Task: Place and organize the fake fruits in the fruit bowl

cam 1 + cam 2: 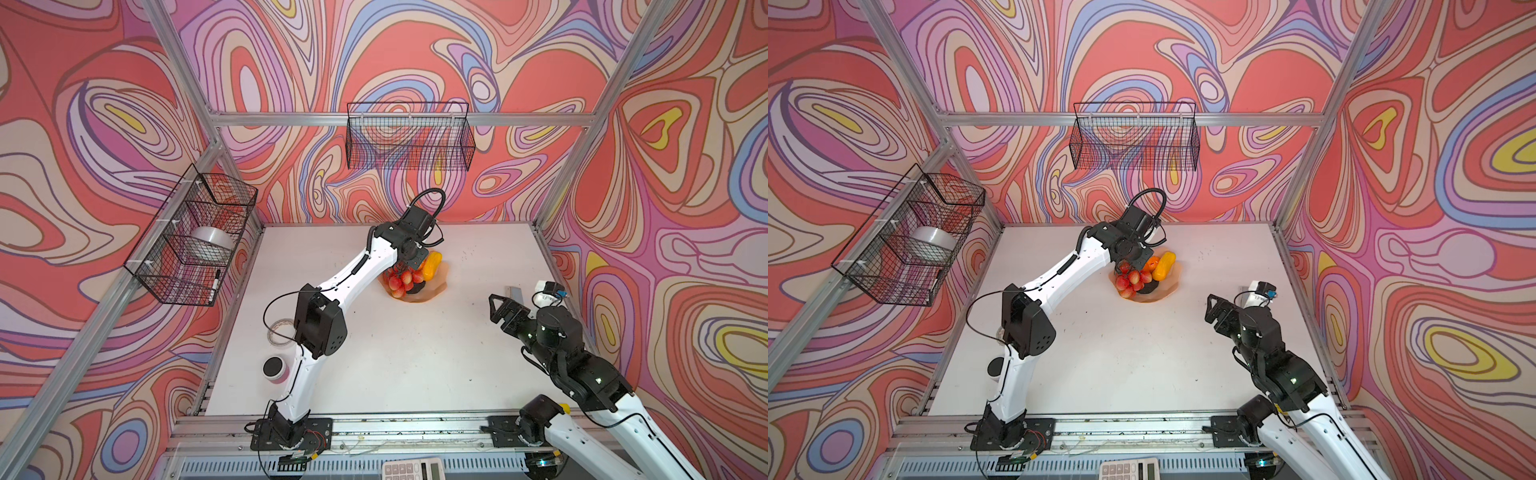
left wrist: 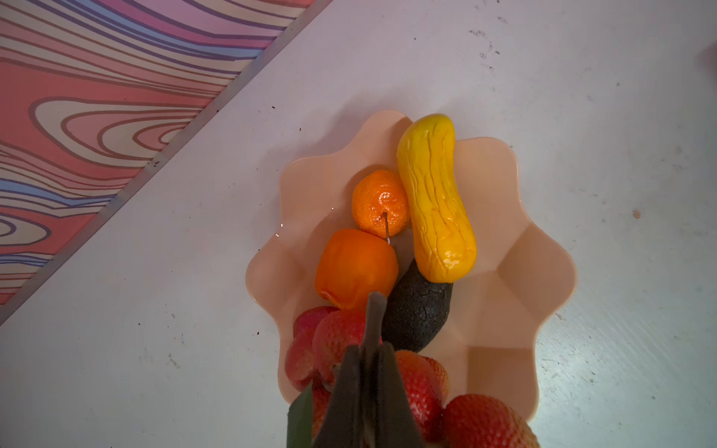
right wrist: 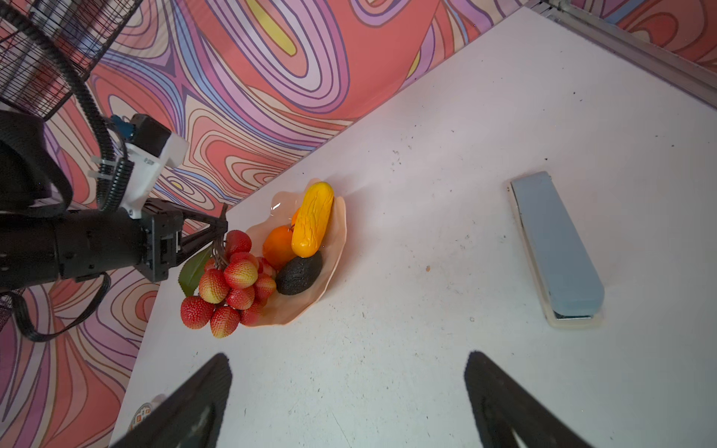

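left arm (image 1: 353, 270): stretched far forward, jaws pinched together | right arm (image 1: 557, 336): bent, near side, jaws spread wide

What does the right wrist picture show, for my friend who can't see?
The left fingers pinch a bunch of red fruits by its stems at the rim of a pink bowl holding an orange, a yellow fruit and an avocado. The right fingers stand open.

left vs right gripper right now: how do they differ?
The left gripper is shut, pinching the stems of the red fruit bunch; the right gripper is open and empty. Left is at the fruit bowl; right is over bare table, apart from it. Both are black.
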Controlling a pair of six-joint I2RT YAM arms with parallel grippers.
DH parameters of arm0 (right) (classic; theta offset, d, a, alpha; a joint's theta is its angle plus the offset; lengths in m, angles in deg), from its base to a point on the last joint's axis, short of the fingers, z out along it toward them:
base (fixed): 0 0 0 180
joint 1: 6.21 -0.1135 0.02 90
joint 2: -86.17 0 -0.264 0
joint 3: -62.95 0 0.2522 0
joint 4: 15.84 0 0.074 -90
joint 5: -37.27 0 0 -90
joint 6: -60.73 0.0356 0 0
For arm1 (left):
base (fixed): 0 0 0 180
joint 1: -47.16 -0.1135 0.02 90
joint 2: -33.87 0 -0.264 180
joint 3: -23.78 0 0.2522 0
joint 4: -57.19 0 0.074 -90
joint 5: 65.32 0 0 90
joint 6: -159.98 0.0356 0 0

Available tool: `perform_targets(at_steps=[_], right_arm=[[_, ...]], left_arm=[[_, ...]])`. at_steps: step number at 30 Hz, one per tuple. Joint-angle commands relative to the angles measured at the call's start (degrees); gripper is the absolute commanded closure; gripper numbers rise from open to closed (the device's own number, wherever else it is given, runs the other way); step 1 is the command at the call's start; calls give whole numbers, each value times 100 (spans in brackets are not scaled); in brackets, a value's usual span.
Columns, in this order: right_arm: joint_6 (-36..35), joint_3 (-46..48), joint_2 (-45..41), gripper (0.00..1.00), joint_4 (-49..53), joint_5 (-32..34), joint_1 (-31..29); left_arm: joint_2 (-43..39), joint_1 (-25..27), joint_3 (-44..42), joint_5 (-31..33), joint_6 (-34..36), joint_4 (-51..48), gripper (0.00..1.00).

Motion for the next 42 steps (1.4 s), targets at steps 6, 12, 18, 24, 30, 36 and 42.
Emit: perform_targets(at_steps=[6,12,18,24,30,36,42], right_arm=[[19,-71,143,2,133,117,26],[-144,-91,437,2,-88,118,27],[-751,-400,1373,2,-384,215,59],[-1528,-767,2759,2,-1116,-294,833],[-1820,20,3347,2,-3021,-377,2091],[-2507,1593,3458,2,-5770,166,2838],[-3176,2082,4506,2,-7820,196,2911]], left_arm=[[396,-74,229,61,-305,112,81],[-119,-90,-304,74,-497,842,41],[-1258,-111,-1359,469,-725,1899,0],[-3426,-159,-3914,1249,-713,4588,0],[-5761,-722,-7594,1770,-36,7844,0],[-6963,-2552,-9415,1539,-560,7445,0],[-6169,-3305,-10320,1188,-719,7948,0]])
